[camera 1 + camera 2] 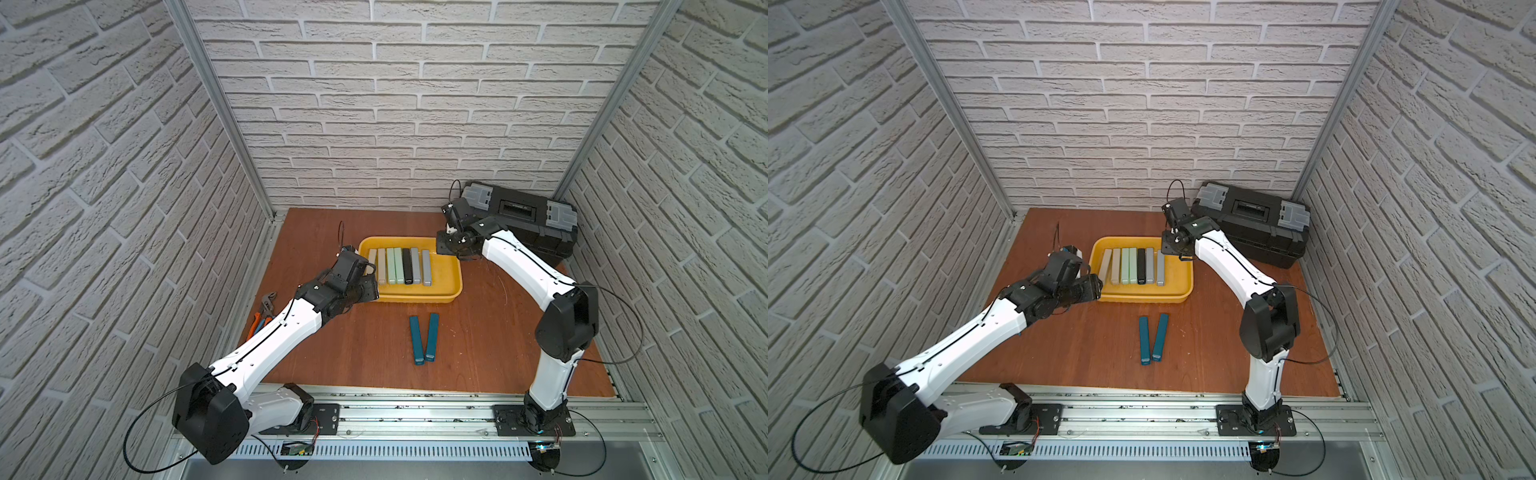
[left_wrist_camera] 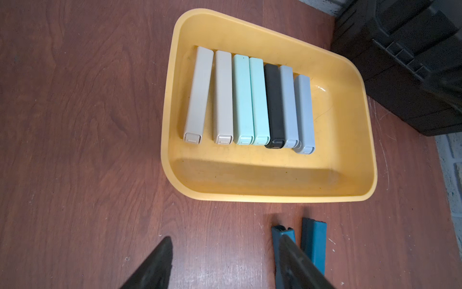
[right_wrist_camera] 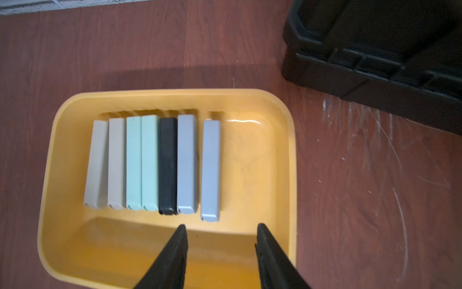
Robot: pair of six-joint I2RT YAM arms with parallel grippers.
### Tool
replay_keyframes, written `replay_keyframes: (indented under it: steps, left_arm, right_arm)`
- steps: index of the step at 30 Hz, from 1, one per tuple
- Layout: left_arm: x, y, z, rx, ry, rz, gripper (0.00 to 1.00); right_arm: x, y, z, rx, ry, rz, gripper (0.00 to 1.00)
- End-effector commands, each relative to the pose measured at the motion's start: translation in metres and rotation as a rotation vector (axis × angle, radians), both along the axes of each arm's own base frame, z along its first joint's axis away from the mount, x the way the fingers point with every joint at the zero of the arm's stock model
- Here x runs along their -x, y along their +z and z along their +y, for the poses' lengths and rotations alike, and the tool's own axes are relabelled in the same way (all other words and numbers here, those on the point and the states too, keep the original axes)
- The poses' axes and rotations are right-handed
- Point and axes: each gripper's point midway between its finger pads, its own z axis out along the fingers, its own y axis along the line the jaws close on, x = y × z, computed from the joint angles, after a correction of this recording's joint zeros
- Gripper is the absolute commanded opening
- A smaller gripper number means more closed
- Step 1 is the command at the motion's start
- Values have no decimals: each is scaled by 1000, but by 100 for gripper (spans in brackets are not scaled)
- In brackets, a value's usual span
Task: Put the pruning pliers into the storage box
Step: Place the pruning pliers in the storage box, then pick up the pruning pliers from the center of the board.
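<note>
orange-handled pliers point(image 1: 261, 318) lie at the left edge of the bench point(image 1: 374, 365). the left pincer point(image 2: 225, 239) stands wide and empty by the left front corner of the storage box point(image 1: 415, 297). seven pruning pliers point(image 1: 399, 266) lie side by side in the box: two beige, two mint, one black, two grey. two teal ones point(image 1: 432, 336) lie on the bench just in front of it. the right pincer point(image 3: 222, 225) is parted, holding nothing, above the box, the end grey bar point(image 3: 211, 170) just beyond its tips. a black toolbox point(image 1: 523, 220) sits far right.
</note>
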Motion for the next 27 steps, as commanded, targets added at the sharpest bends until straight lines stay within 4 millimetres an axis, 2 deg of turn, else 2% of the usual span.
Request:
replay_keyframes:
  steps: [1, 6, 9, 12, 16, 20, 25, 27]
  left_arm:
    - [-6, -1, -2, 13, -11, -28, 68]
    - [-9, -12, -2, -4, -10, -13, 68]
    - [-12, -20, 0, -12, 13, -3, 68]
    - [-13, -23, -2, 2, 24, -2, 68]
    - [-12, -28, -2, 2, 32, -1, 68]
    - [-13, -30, -5, -3, 17, 14, 68]
    - [-10, -25, -2, -3, 19, 5, 68]
    - [-7, -25, 0, -8, 19, 7, 68]
  right_arm:
    - [25, 9, -15, 38, -16, -26, 46]
    - [64, 10, -31, 124, -19, -64, 46]
    - [91, 4, -44, 172, -38, -59, 46]
    - [119, -9, -51, 162, -66, -22, 46]
    - [154, -36, -51, 124, -105, 21, 48]
    - [178, -70, -39, 63, -136, 82, 52]
    - [197, -104, -17, 16, -128, 174, 54]
    - [201, -112, -6, 25, -109, 189, 55]
